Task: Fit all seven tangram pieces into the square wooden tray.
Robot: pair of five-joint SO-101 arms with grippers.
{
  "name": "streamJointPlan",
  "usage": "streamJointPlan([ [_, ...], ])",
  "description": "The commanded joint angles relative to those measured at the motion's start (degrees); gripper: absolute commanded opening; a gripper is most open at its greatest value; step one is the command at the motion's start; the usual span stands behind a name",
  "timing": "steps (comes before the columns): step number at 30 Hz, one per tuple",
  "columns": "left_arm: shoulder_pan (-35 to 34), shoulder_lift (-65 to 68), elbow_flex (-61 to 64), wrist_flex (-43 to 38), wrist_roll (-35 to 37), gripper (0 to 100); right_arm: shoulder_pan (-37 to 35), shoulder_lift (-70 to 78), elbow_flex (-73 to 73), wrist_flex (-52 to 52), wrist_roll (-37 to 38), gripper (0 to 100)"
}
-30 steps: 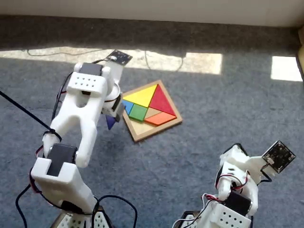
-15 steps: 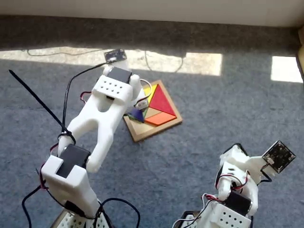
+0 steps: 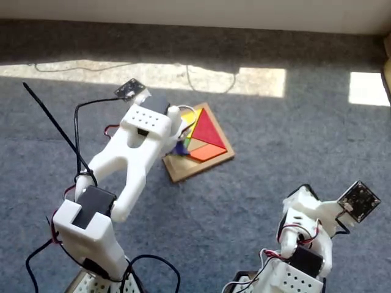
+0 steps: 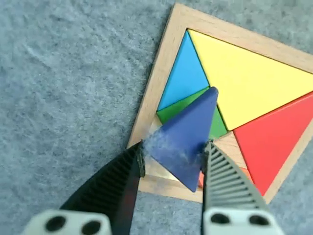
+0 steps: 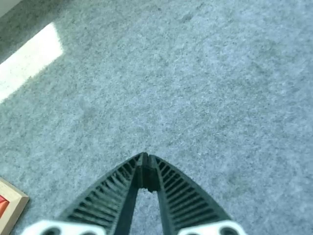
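Note:
The square wooden tray (image 3: 201, 165) lies on the grey carpet in the high view, holding yellow (image 4: 247, 83), red (image 4: 274, 142), light blue (image 4: 186, 73), green (image 4: 173, 108) and orange (image 3: 206, 152) pieces. My left gripper (image 4: 173, 156) is shut on a dark blue triangle (image 4: 188, 137), held just above the tray's near-left part over the green piece and a bare spot. The left arm (image 3: 131, 159) covers the tray's left side from above. My right gripper (image 5: 145, 178) is shut on nothing, over bare carpet near the front right.
Sunlit patches (image 3: 256, 80) lie on the carpet behind the tray. A black cable (image 3: 52, 122) runs up from the left arm. The right arm (image 3: 311, 235) is folded near the front edge. A corner of the tray (image 5: 9, 208) shows in the right wrist view.
The left arm swung right from beside the tray to over it, carrying the dark blue triangle above the tray's left part. The right arm stayed still.

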Motion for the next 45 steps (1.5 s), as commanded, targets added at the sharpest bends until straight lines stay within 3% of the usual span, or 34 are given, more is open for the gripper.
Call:
streamJointPlan([
  [1,1.63,-0.84,-0.13,-2.46,0.70,14,-0.66,-0.66,6.55,-1.19,0.70,1.0],
  [5,3.82,-1.36,-0.13,-2.37,0.88,33,-0.66,-0.66,6.55,-1.19,0.70,1.0],
  [8,4.35,-1.36,-0.13,-1.85,0.88,37,-0.66,-0.66,6.55,-1.19,0.70,1.0],
  [15,2.07,-1.54,-1.63,-0.97,0.70,25,-0.66,-0.66,6.55,-1.19,0.70,1.0],
  [22,-0.92,-1.27,-10.33,-0.97,0.53,0,-0.66,-0.66,6.55,-1.10,0.70,1.0],
  [35,-0.48,11.03,-12.70,-10.29,-4.31,1,-0.66,-0.66,6.55,-1.10,0.70,1.0],
  [45,-0.40,11.91,-13.85,-6.95,-4.31,1,-0.66,-0.66,6.55,-1.10,0.70,1.0],
])
